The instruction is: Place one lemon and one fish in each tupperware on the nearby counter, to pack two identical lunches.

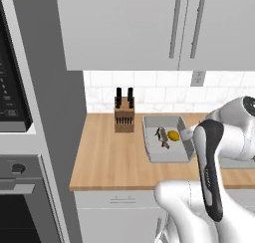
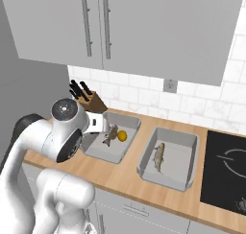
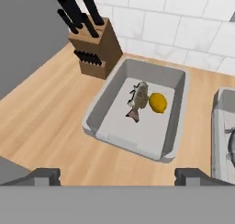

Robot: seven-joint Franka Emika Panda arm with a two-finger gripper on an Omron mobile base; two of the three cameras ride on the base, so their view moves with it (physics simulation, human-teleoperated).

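On the light-brown wooden bench two grey rectangular tupperware trays sit side by side. The left tray, beside the wooden knife block, holds a small grey fish and a yellow lemon, touching. That fish's long axis runs front to back. The right tray holds a second fish, aligned likewise. The gripper hovers above, fingers wide apart, empty.

Left tupperware holds fish and lemon.
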